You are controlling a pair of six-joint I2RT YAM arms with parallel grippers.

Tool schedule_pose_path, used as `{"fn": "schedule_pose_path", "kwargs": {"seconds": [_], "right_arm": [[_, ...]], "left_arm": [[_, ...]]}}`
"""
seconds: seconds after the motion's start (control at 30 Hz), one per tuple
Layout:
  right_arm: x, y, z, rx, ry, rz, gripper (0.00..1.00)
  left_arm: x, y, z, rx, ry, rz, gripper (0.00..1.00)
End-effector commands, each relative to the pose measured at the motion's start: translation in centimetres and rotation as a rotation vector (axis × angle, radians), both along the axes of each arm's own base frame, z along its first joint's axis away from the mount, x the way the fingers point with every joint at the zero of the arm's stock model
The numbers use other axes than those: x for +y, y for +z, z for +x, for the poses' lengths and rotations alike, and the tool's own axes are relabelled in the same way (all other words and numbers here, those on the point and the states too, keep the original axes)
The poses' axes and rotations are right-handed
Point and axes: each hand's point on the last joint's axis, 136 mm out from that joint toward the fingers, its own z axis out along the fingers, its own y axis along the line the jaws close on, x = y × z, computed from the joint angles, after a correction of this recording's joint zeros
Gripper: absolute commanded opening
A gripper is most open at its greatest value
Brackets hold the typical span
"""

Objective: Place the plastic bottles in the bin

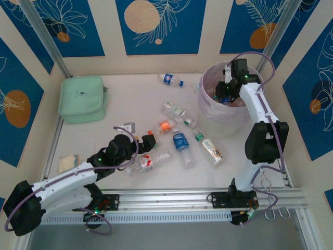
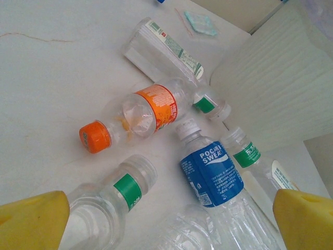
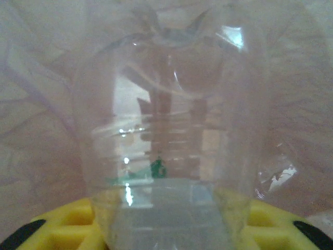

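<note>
Several plastic bottles lie on the white table left of the bin (image 1: 210, 122): an orange-labelled one (image 1: 165, 126), a blue-labelled one (image 1: 181, 141), a red-labelled one (image 1: 148, 162). My left gripper (image 1: 148, 143) hovers open just above them. In the left wrist view its yellow fingertips (image 2: 31, 219) stand wide apart around a green-banded bottle (image 2: 112, 203), with the blue Pocari bottle (image 2: 210, 172) and the orange-capped bottle (image 2: 140, 112) beyond. My right gripper (image 1: 225, 94) hangs over the bin's mouth. There it is opening around a clear bottle (image 3: 166, 130), which stands between the yellow fingers (image 3: 57, 224).
A mint-green pouch (image 1: 80, 98) lies at the back left. One more bottle (image 1: 170, 79) sits near the back wall, another (image 1: 212, 150) in front of the bin. A small flat packet (image 1: 129, 126) lies beside the bin. The bin's ribbed wall (image 2: 276, 78) rises at the right of the bottles.
</note>
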Motion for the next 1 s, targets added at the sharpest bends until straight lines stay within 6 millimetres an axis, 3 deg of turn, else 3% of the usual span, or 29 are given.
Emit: {"fn": "schedule_pose_path", "kwargs": {"seconds": [0.0,0.37,0.57,0.6,0.83,0.97], "right_arm": [[0.2,-3.8,-1.2,0.105,-0.01,0.008,0.48],[0.1,3.5,-2.5,-0.05,-0.024,0.033,0.68],[0.2,7.0,-3.8,-0.119,-0.024,0.047,0.85],[0.2,7.6,-4.1,-0.13,-0.025,0.05,0.92],[-0.1,11.7,-5.7,-0.224,-0.027,0.031,0.96],[-0.1,15.2,-7.1,-0.319,-0.022,0.014,0.97]], "left_arm": [[0.4,-0.5,-0.1,0.011,0.014,0.013,1.0],[0.5,1.0,1.3,-0.015,0.054,0.054,1.0],[0.1,1.2,2.4,0.003,0.08,0.073,1.0],[0.0,1.2,2.6,0.007,0.083,0.07,1.0],[-0.1,0.5,3.3,0.058,0.124,0.046,1.0],[0.7,0.1,3.5,0.087,0.172,0.033,1.0]]}}
